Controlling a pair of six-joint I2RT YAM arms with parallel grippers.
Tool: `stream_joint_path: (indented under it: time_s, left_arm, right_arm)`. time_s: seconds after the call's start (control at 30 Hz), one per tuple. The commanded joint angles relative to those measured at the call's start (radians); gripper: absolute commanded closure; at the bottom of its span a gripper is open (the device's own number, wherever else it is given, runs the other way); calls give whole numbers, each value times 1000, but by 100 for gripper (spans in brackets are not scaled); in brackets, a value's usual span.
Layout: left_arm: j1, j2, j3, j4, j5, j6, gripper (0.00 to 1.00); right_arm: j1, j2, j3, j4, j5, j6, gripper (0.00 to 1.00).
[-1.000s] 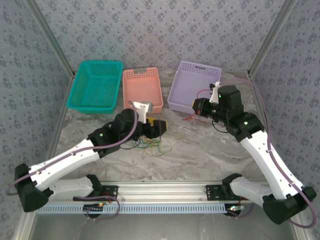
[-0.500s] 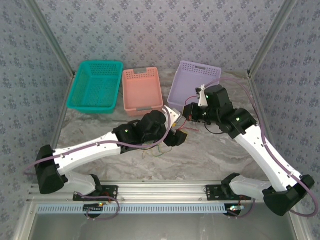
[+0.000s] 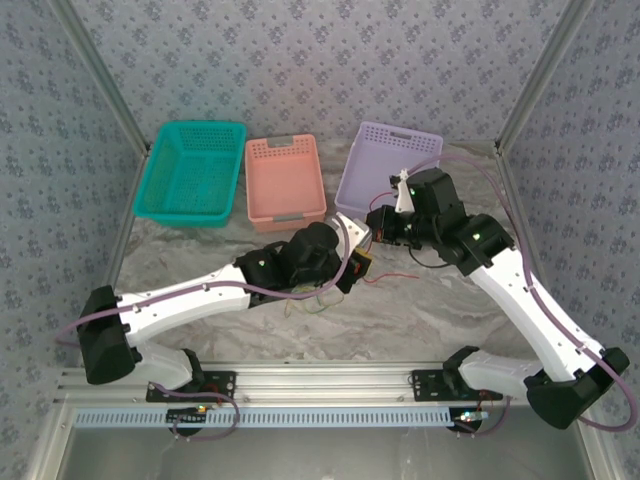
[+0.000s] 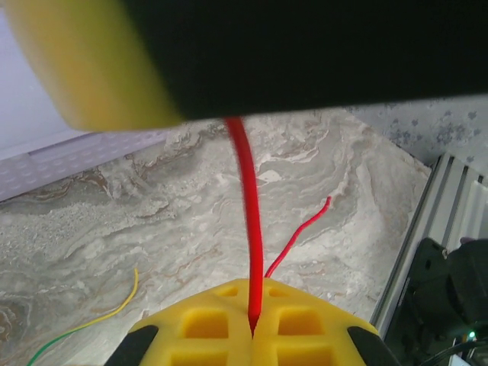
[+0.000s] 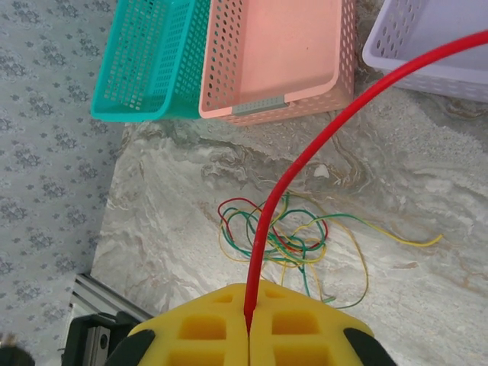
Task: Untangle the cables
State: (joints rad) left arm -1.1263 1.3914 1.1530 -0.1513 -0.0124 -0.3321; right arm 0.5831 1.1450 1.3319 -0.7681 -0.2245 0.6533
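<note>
Cables [image 5: 282,244] lie tangled toward the surface's [image 5: 175,191] near edge — left pincer [image 4: 252,328] and right pincer [image 5: 248,328] both clamp one red cable [image 5: 305,160], apparently to draw it free.

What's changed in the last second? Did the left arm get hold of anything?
The left pincer swung right from over the tangle to beside the right pincer and closed on the red cable that pincer holds. The right pincer shifted slightly left, still shut on it. The tangle, teal basket, pink basket and purple basket stayed put.

Bare tabletop [image 3: 420,300] before lilac basket [image 3: 380,172]
</note>
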Motion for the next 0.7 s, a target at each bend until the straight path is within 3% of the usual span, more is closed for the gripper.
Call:
stream_joint_path:
  time_s: [0.0,0.07,0.2,0.4,0.53,0.67]
  left_arm:
    - [31,-60,-27,-20,17,-75,100]
    - [71,-96,-30,-58,20,-111,100]
    - [150,-174,-18,-149,22,-136,100]
    - [388,-288,30,-356,20,-135,100]
    - [631,-327,52,-431,39,-115,100]
    - [903,-306,55,-402,147,-127,100]
  right_arm:
    - [4,-10,73,-23,19,-64,75]
    - [4,-28,86,-34,48,-67,54]
    - [6,-73,95,-54,109,-68,37]
    - [43,-155,16,-13,162,-55,33]
    - [131,-165,-62,91,182,-43,32]
    - [249,-117,-78,194,214,-56,30]
